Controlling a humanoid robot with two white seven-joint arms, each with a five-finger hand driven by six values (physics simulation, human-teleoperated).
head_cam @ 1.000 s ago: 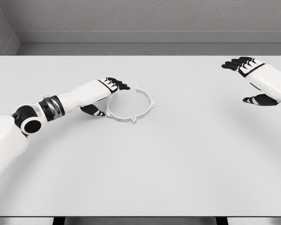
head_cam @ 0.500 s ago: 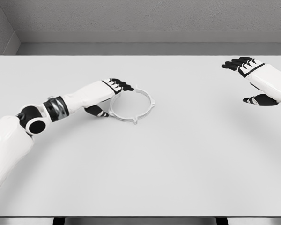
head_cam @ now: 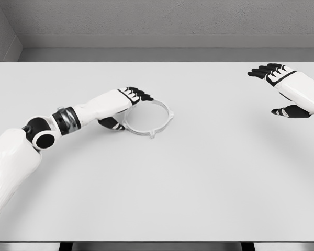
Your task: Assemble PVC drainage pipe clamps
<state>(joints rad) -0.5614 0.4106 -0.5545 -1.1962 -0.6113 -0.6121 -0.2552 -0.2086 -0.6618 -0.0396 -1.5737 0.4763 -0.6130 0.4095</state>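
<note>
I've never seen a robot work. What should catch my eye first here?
A thin white clamp ring lies flat, left of the middle of the white table. The left hand reaches in from the lower left, its dark fingers at the ring's left edge. The right hand hovers open far right.

We have single head view: high, looking down and forward across white table, far wall at frame top, medium range.

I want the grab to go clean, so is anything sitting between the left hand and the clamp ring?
Nothing visible. The left hand is already at the left edge of the clamp ring, with only bare table around them.
</note>
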